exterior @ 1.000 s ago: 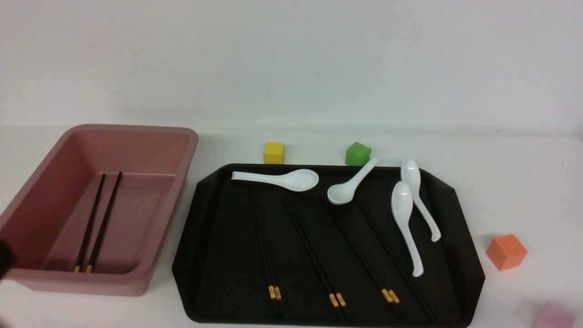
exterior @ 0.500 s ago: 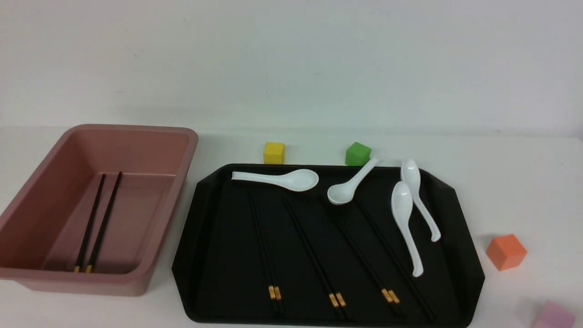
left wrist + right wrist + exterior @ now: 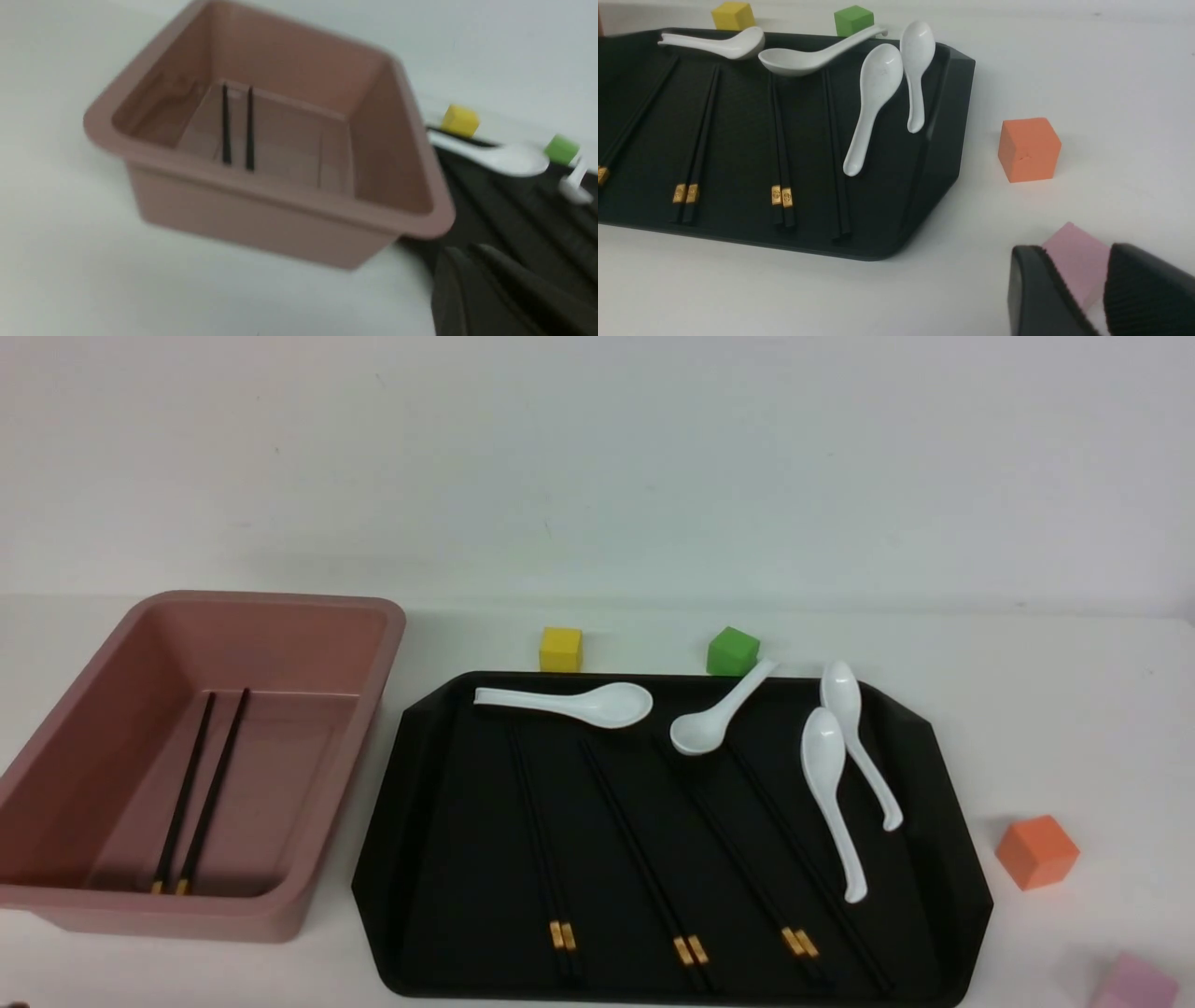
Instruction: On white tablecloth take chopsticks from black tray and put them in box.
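Note:
On the white tablecloth (image 3: 1074,709) the pink box (image 3: 187,919) stands at the left with one pair of black chopsticks (image 3: 201,784) lying inside. The black tray (image 3: 401,859) beside it holds several more chopstick pairs (image 3: 644,859), side by side with their gold bands toward me. Neither gripper shows in the front view. In the left wrist view my left gripper (image 3: 465,254) is shut and empty, held up beside the box's (image 3: 280,224) near corner. In the right wrist view my right gripper (image 3: 1076,249) is open and empty, off the tray's (image 3: 943,140) right end.
Several white spoons (image 3: 826,784) lie across the tray's far and right parts, some over chopstick tips. A yellow cube (image 3: 561,649) and a green cube (image 3: 733,651) sit behind the tray. An orange cube (image 3: 1036,851) and a pink cube (image 3: 1134,982) sit at its right.
The dark tip of my left gripper, seen at the front view's lower left edge a second ago, has drawn back out of that view. Nothing else has moved.

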`<action>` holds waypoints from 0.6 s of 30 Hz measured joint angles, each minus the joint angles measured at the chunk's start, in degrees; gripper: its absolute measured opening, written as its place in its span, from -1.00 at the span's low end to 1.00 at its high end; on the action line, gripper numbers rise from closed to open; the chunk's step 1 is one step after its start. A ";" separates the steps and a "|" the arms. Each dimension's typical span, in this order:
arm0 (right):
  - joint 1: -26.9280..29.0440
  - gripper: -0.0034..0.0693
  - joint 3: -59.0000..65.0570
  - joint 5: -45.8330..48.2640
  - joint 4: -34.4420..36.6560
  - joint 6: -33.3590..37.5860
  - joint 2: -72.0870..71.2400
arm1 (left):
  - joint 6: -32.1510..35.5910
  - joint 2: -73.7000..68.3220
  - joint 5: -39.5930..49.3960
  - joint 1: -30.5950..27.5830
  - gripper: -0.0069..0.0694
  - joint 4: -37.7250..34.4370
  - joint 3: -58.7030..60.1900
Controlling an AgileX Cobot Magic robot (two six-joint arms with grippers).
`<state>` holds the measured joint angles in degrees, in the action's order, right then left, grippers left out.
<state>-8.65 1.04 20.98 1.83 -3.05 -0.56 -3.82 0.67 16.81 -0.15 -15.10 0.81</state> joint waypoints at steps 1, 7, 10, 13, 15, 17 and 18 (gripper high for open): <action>0.00 -0.24 0.00 0.00 0.00 0.00 0.00 | -2.17 0.00 0.00 0.87 -0.84 1.78 0.44; 0.00 -0.24 0.00 0.00 0.00 0.00 0.00 | -7.21 0.00 0.23 2.77 -0.84 7.55 0.90; 0.00 -0.24 0.00 0.00 0.00 0.00 0.00 | -7.53 0.00 2.29 2.77 -0.83 9.03 0.90; 0.00 -0.24 0.00 0.00 0.00 0.00 0.00 | -7.53 0.00 4.53 2.77 -0.82 10.00 0.90; 0.00 -0.24 0.00 0.00 0.00 0.00 0.00 | -7.55 0.00 4.60 2.77 -0.82 10.14 0.90; 0.00 -0.24 0.00 0.00 0.00 0.00 0.00 | -7.59 0.00 4.77 2.77 -0.82 10.14 0.90; 0.00 -0.24 0.00 0.00 0.00 0.00 0.00 | -7.59 0.00 4.79 2.77 -0.82 10.14 0.90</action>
<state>-8.65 1.04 20.98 1.83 -3.05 -0.56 -11.41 0.67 21.60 2.62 -4.96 1.71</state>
